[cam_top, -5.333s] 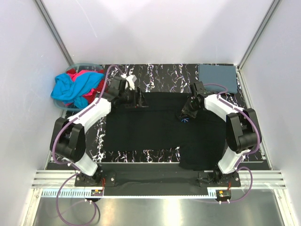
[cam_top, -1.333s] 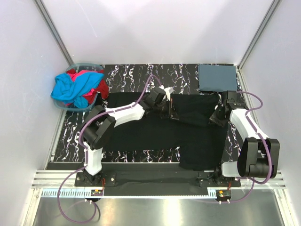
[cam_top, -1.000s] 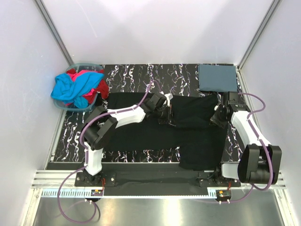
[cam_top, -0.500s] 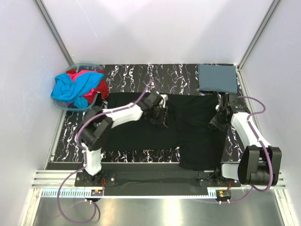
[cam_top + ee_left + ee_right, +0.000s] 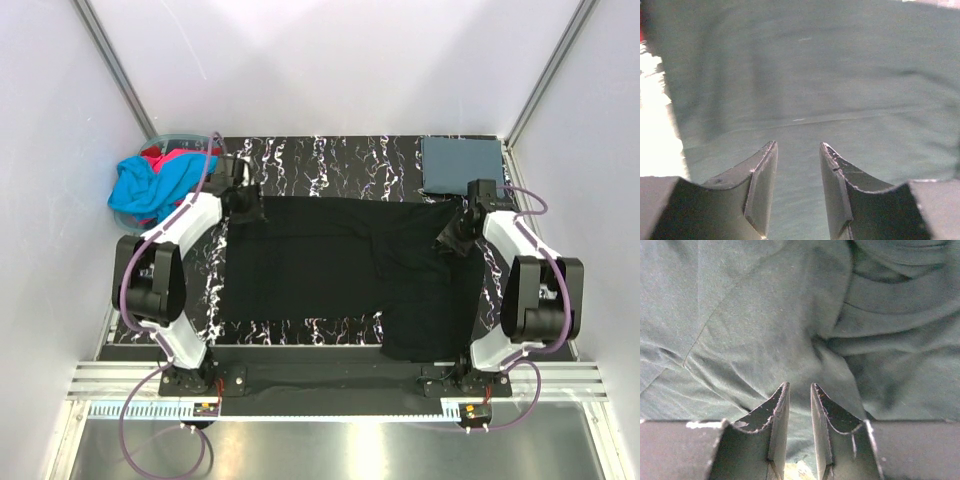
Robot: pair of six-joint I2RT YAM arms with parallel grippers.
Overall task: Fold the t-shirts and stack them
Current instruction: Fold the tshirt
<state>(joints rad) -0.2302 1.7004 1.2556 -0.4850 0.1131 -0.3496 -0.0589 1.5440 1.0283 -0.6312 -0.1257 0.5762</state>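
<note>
While the black t-shirt (image 5: 340, 265) lies spread between them, left gripper (image 5: 247, 206) at its ten o'clock corner and right gripper (image 5: 452, 238) at two o'clock both hang slightly parted, grasping nothing

The black t-shirt (image 5: 330, 265) was soft matt cloth, finely knit, creased into shallow ridges near the right gripper (image 5: 800, 390) and smoother under the left gripper (image 5: 797, 150). Both grippers' fingers looked like dark matt plastic with rough, slightly frayed edges. The tabletop (image 5: 330, 165) had a glossy black marble-patterned finish with white veining. The slate blue-grey t-shirt (image 5: 462, 165) lay as flat, dull cloth. The cyan t-shirt (image 5: 150, 185) and the red t-shirt (image 5: 160, 155) were limp, rumpled fabric in a pale translucent plastic tub (image 5: 180, 137). The arms' shells were smooth white and black plastic, and the front rail (image 5: 330, 380) was brushed metal.
</note>
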